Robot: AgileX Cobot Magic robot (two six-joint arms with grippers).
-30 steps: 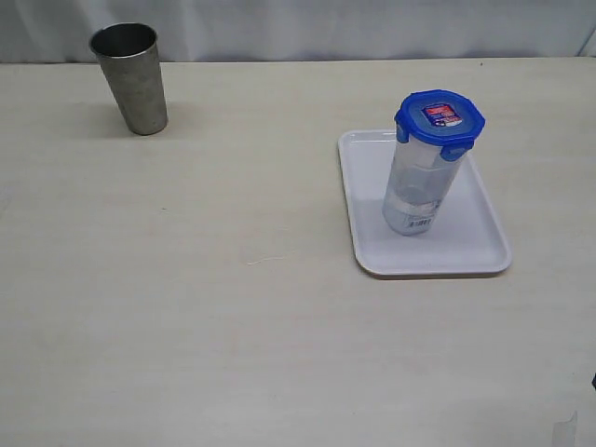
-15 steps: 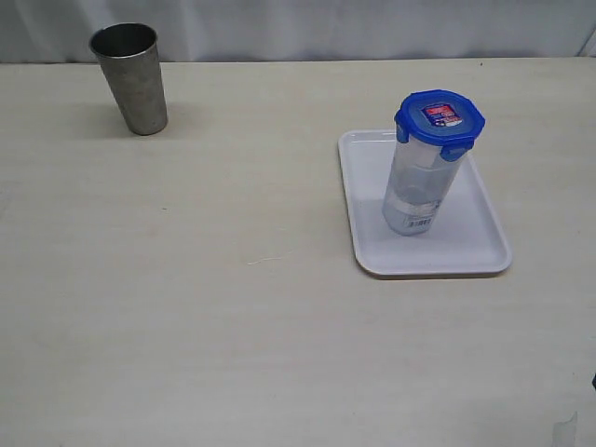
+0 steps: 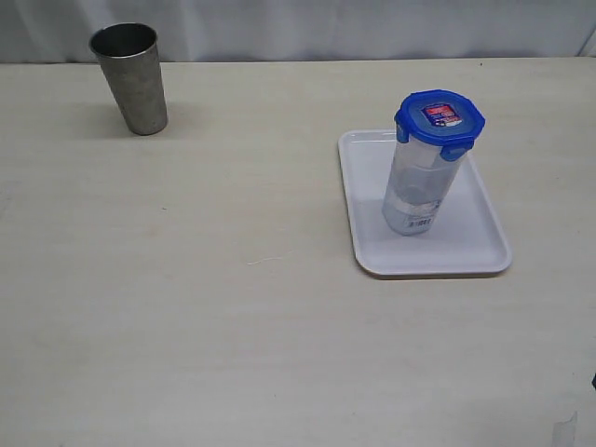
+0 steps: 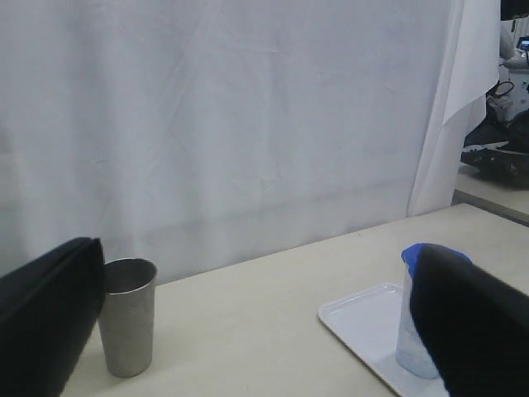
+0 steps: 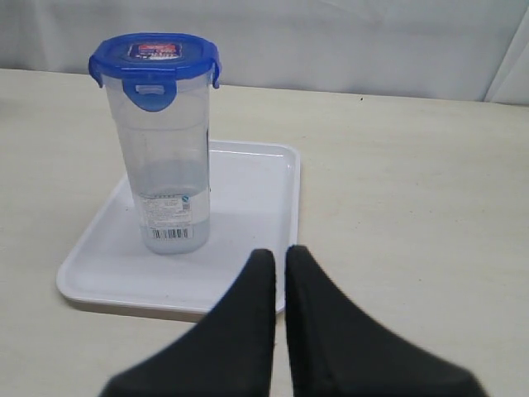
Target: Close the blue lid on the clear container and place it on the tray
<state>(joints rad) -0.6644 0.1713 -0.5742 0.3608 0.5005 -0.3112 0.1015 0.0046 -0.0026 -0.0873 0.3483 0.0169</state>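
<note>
The clear container (image 3: 415,191) stands upright on the white tray (image 3: 484,244), right of the table's middle. The blue lid (image 3: 440,116) sits on top of it, sticker up, flaps down. The right wrist view shows the same container (image 5: 168,165), lid (image 5: 154,56) and tray (image 5: 248,190) ahead of my right gripper (image 5: 280,256), whose black fingers are shut with nothing between them, well short of the container. My left gripper (image 4: 256,331) stands wide open and empty, far back from the table; one finger hides part of the container (image 4: 409,347). Neither gripper shows in the exterior view.
A grey metal cup (image 3: 130,78) stands upright at the far left of the table, also visible as the cup (image 4: 127,317) in the left wrist view. A white curtain (image 4: 231,124) hangs behind the table's far edge.
</note>
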